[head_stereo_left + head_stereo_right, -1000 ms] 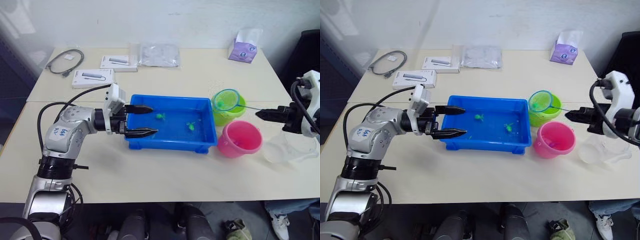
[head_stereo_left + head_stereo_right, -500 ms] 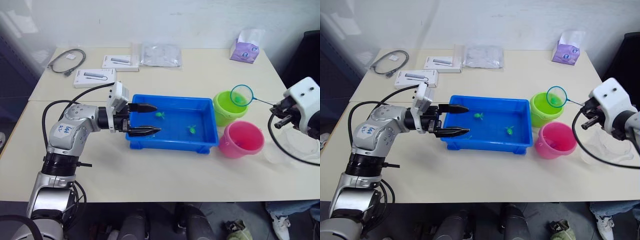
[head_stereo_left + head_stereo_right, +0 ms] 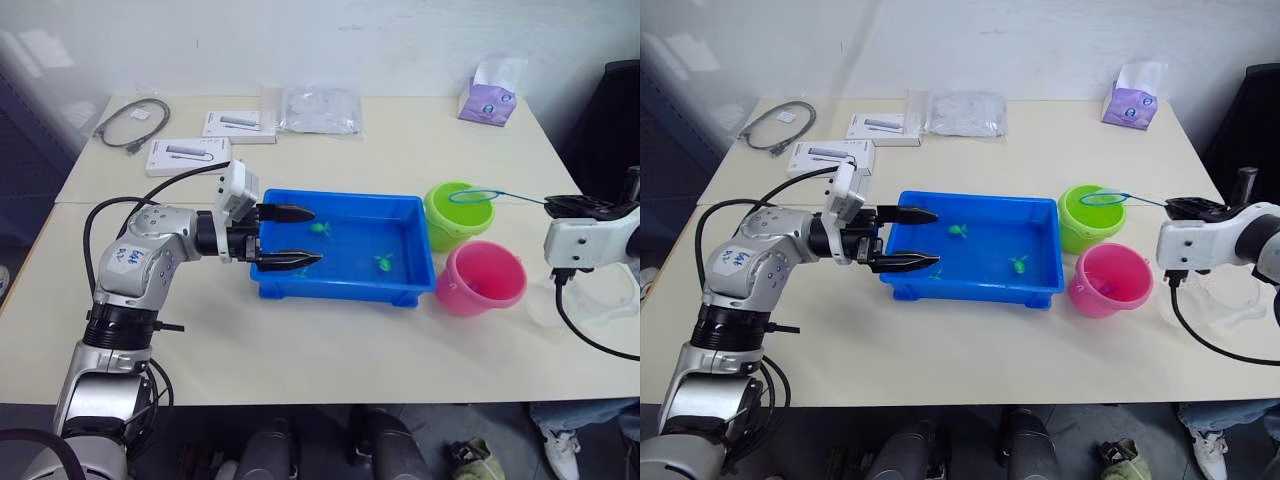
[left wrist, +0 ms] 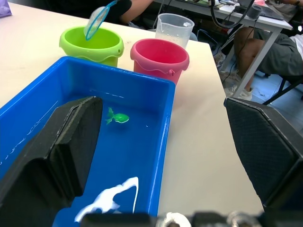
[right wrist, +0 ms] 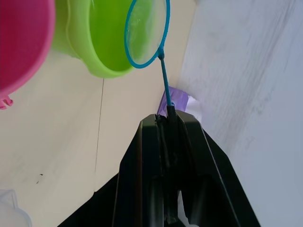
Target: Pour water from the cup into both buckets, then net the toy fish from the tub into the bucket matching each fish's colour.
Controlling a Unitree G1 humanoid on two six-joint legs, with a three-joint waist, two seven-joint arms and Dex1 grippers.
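The blue tub point(image 3: 415, 284) holds water and three green toy fish point(image 3: 320, 229) point(image 3: 383, 262). My left gripper point(image 3: 290, 237) is open, one finger inside the tub and one outside its front wall, holding nothing. My right gripper point(image 5: 166, 118) is shut on the net's thin handle. The net's blue hoop point(image 3: 472, 196) is tipped steeply on edge just over the lime green bucket point(image 3: 440, 228), and its mesh point(image 5: 147, 30) looks empty. The pink bucket point(image 3: 483, 277) stands in front of the green one. The clear cup point(image 3: 592, 292) stands at the right under my right arm.
A purple tissue pack point(image 3: 487, 90) sits at the table's back right. Two white boxes point(image 3: 186, 153), a plastic bag point(image 3: 320, 108) and a grey cable point(image 3: 130, 122) lie at the back left. A seated person's legs point(image 4: 279, 52) show beyond the table.
My right wrist has rolled over, turning the net's hoop steeply on edge above the green bucket; the green fish seen in the hoop earlier no longer shows. The left gripper has barely moved.
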